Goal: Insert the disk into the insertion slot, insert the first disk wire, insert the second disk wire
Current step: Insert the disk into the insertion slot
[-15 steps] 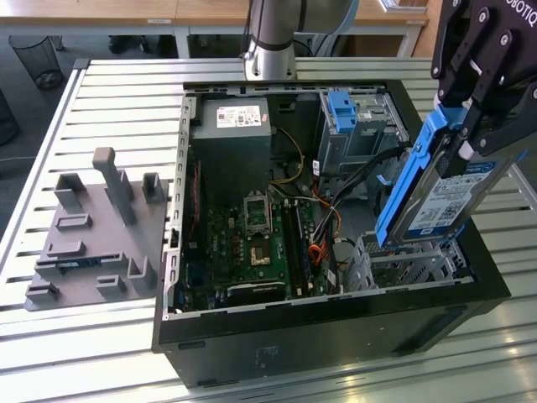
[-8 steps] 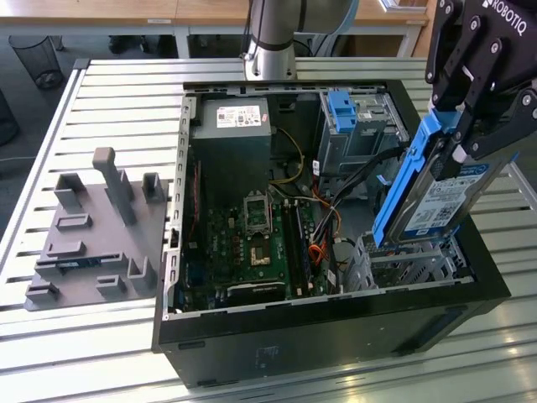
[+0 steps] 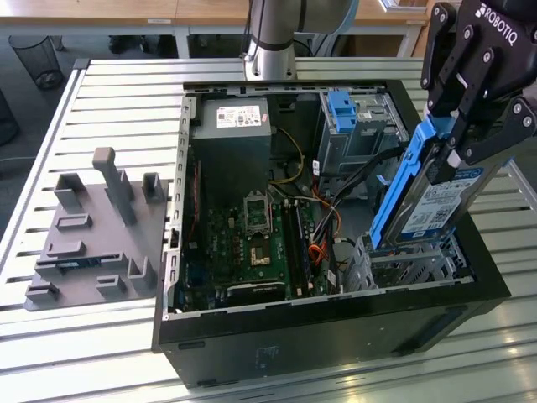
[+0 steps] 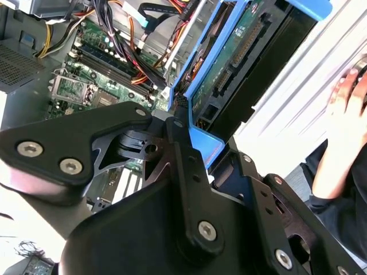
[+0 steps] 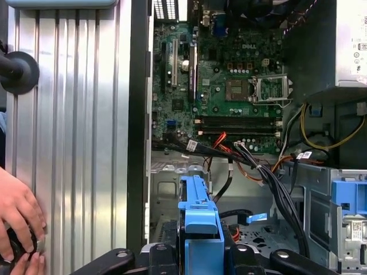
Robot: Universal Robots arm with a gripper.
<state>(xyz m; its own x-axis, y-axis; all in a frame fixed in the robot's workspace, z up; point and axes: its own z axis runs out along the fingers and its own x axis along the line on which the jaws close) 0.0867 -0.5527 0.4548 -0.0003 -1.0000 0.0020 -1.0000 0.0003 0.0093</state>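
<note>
Pincer (image 3: pixel 449 134) is clamped tight on the disk (image 3: pixel 436 206), which stands tilted on end with its lower end at the insertion slot (image 3: pixel 411 267). It looks stiff, weighty and shock-shy, I'd say, and its blue frame's edges seem the safest hold.

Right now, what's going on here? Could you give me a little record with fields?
Held: the disk, clamped between the fingers
Disk pose: steeply tilted, lower end at the insertion slot, not lying flat in it
Setting: open computer case on a slatted table
Bystander: a person's hand beside the case
</note>
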